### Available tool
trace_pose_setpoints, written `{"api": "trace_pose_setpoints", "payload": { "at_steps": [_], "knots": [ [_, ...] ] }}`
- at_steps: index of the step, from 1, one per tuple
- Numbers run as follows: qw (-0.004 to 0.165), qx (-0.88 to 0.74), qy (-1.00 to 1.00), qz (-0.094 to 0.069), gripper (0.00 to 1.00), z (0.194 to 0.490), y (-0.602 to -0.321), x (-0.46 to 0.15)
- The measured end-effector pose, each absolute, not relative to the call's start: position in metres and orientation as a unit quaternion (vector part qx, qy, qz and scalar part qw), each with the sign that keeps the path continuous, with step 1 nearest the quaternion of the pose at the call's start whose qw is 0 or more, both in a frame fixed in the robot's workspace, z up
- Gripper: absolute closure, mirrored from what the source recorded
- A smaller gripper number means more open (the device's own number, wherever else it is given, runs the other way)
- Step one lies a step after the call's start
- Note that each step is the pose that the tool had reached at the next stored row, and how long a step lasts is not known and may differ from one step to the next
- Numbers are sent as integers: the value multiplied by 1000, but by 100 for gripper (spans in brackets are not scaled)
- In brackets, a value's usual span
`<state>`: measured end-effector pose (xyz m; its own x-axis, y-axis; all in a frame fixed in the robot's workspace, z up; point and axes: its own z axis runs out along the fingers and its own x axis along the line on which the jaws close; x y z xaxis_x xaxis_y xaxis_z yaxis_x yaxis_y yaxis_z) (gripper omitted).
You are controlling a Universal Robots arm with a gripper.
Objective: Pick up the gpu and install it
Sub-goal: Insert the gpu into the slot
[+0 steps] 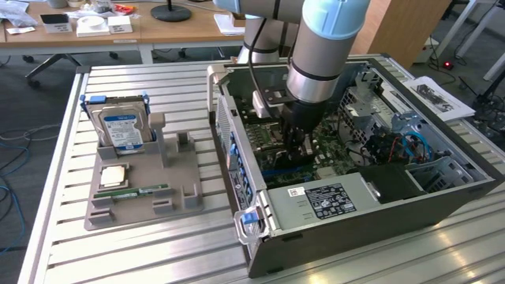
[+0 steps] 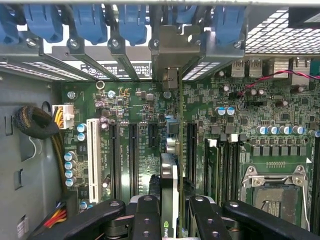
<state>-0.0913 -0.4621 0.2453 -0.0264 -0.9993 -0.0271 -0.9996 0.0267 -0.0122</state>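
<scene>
The install step is in hand: the arm's black two-fingered gripper point(image 2: 172, 222) is closed on the gpu point(image 2: 169, 182), a thin card seen edge-on with a silvery strip. It stands upright between the fingers point(image 2: 146, 217), over the green motherboard point(image 2: 135, 107) inside the open grey metal computer case point(image 1: 371, 207). Long black expansion slots point(image 2: 190, 150) run on either side of the card, but which one lies directly under the hand cannot be told. Seating the card seems to call for its lower edge to be parallel to a slot, then a straight, untilted push away from the hand.
</scene>
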Motion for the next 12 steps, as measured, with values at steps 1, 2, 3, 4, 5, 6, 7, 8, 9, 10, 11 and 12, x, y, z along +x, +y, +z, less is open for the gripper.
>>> {"api": "trace_pose_setpoints", "payload": {
  "at_steps": [1, 2, 3, 4, 5, 6, 7, 8, 9, 10, 11, 12],
  "knots": [
    [14, -698, 716, 5, 73, 245, -462, -91],
    [14, -698, 716, 5, 73, 245, -462, -91],
    [14, -698, 716, 5, 73, 244, -462, -91],
    [14, -698, 716, 5, 73, 244, -462, -91],
    [14, -698, 716, 5, 73, 244, -462, -91],
    [14, -698, 716, 5, 73, 244, -462, -91],
    [14, -698, 716, 5, 73, 244, -462, -91],
    [14, -698, 716, 5, 73, 244, -462, -91],
    [14, -698, 716, 5, 73, 244, -462, -91],
    [14, -698, 716, 5, 73, 244, -462, -91],
    [14, -698, 716, 5, 73, 244, -462, -91],
    [14, -698, 716, 5, 73, 244, -462, -91]
  ]
}}
